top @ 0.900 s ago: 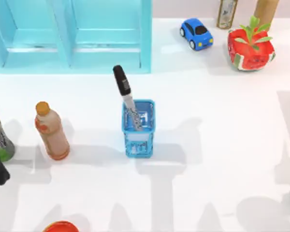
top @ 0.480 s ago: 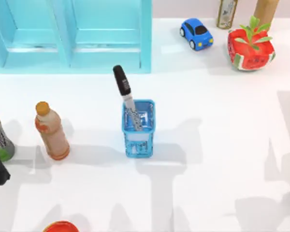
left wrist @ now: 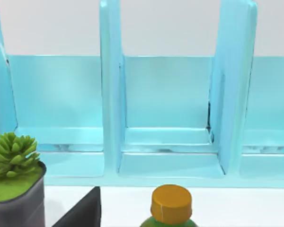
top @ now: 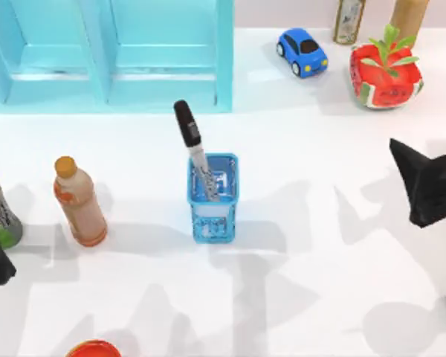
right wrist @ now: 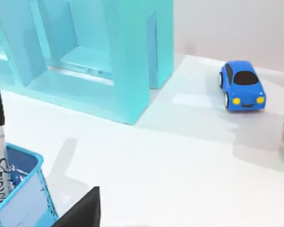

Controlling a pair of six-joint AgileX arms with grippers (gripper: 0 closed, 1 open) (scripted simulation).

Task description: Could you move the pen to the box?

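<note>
pen (top: pixel 192 149) standing tilted in blue box (top: pixel 213 216), right hand (top: pixel 425 186) apart

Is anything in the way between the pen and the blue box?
No. The pen already stands inside the blue box, black cap up and leaning over its rim. Nothing blocks it.
</note>
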